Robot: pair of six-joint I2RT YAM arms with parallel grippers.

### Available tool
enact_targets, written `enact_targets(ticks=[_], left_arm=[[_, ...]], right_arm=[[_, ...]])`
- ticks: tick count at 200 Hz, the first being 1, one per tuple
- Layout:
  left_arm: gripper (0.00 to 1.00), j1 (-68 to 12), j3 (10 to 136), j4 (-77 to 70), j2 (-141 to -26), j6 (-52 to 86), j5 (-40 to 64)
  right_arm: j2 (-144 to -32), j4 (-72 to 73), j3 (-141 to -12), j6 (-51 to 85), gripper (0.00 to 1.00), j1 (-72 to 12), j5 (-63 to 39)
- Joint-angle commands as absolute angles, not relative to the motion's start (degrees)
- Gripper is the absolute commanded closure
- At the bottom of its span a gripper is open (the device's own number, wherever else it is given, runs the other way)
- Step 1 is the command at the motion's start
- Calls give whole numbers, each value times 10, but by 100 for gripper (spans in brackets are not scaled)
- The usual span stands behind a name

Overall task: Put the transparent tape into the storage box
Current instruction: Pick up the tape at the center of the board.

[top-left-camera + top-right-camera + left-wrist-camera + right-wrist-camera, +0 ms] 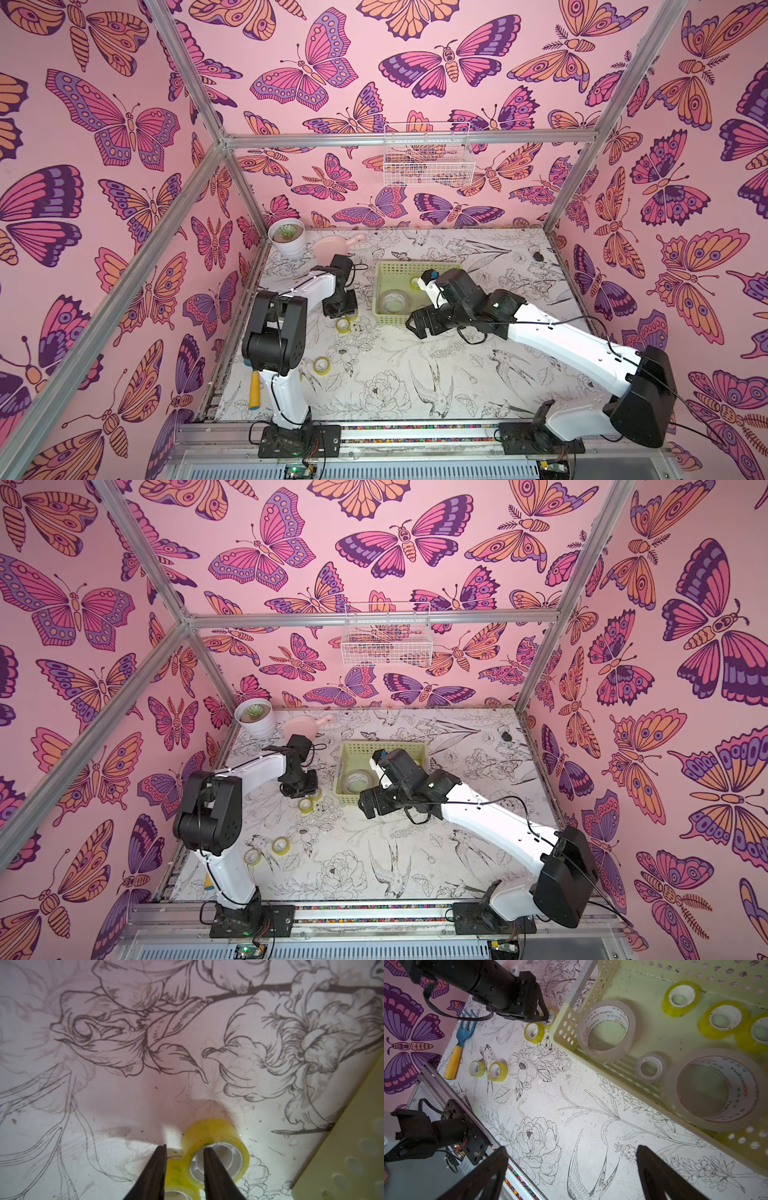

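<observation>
The transparent tape is a small yellowish roll point(216, 1136) with a white core, standing on the table by the near left corner of the pale yellow-green storage box point(415, 264). My left gripper point(185, 1148) is closing on its wall, with one finger inside the core and one outside. A second roll point(534, 1032) touches it, and two more point(497, 1071) lie nearer the front left. In both top views the left gripper point(309, 793) points down over the pair. My right gripper point(572, 1147) stands open and empty above the table, at the box's front edge point(349, 798).
Inside the box lie two big clear rolls point(606, 1028) and several small yellowish ones point(681, 999). A blue and yellow garden fork point(458, 1047) lies at the front left. A potted succulent point(286, 239) and a pink scoop point(332, 247) stand at the back left. A white wire basket point(428, 160) hangs on the back wall.
</observation>
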State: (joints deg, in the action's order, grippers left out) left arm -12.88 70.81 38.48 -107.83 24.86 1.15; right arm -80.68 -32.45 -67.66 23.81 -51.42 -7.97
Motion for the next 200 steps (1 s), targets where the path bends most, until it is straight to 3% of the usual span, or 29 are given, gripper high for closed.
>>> enact_targets(ticks=[1, 12, 27, 39, 47, 65, 152, 200], left_arm=[[67, -126, 722, 383, -1095, 233, 17], [74, -126, 727, 384, -1099, 232, 17], [75, -126, 729, 384, -1101, 230, 18], [90, -126, 728, 383, -1098, 231, 16], [94, -126, 726, 384, -1094, 231, 15], [98, -127, 723, 384, -1080, 231, 15], [99, -138, 764, 423, -961, 248, 51], [99, -188, 855, 434, -977, 259, 48]], right_arm=[[-811, -336, -693, 241, 1, -517, -70], [-810, -337, -692, 243, 1, -517, -69], [-809, -337, -690, 245, 1, -517, -67], [-808, -336, -688, 247, 1, -517, -66], [-807, -336, -688, 248, 1, -517, -65], [-807, -335, -687, 249, 1, -517, -65], [-808, -338, -692, 251, 1, -517, -56], [-795, -345, -690, 254, 1, -516, -27]])
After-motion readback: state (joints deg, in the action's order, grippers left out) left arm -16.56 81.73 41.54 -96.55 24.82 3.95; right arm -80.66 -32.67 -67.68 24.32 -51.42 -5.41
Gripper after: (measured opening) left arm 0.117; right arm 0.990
